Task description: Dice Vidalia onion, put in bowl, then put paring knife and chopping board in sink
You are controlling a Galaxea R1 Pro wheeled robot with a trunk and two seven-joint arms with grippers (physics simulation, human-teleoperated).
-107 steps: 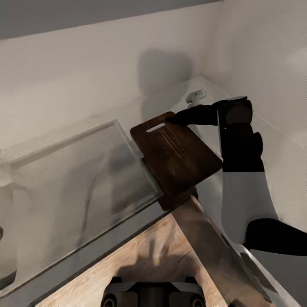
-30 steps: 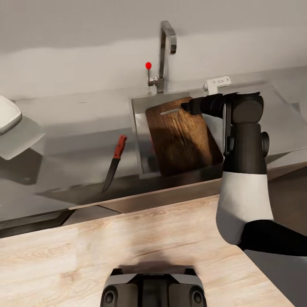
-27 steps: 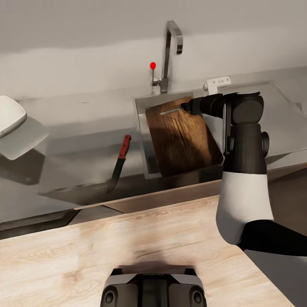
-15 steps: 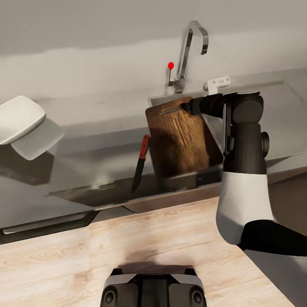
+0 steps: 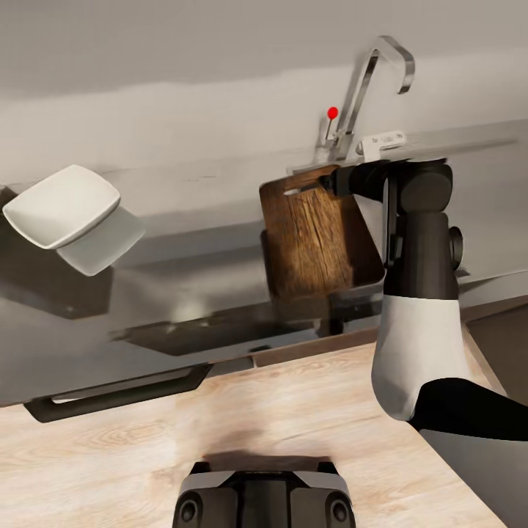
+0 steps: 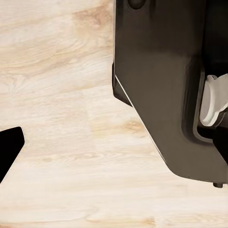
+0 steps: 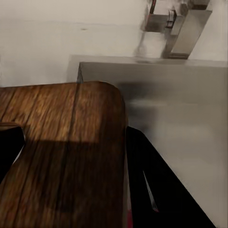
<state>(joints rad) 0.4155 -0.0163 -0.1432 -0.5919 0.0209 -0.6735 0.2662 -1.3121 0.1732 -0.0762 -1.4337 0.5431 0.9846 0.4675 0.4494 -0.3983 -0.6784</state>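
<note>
Board carry: right end effector [image 5: 330, 181] clamped on the slot end of the chopping board [image 5: 315, 238], held above the bench.

Board hangs tilted, near edge lower, just in front of the faucet [image 5: 367, 88]; the right wrist view shows the sink [image 7: 180, 109] basin just beyond its corner. Bowl [image 5: 62, 205] sits well apart to the left. To do this well: carry the board away from the sink, clear the faucet, set it down on the countertop by the bowl, then release. Left end effector state: open and empty.
</note>
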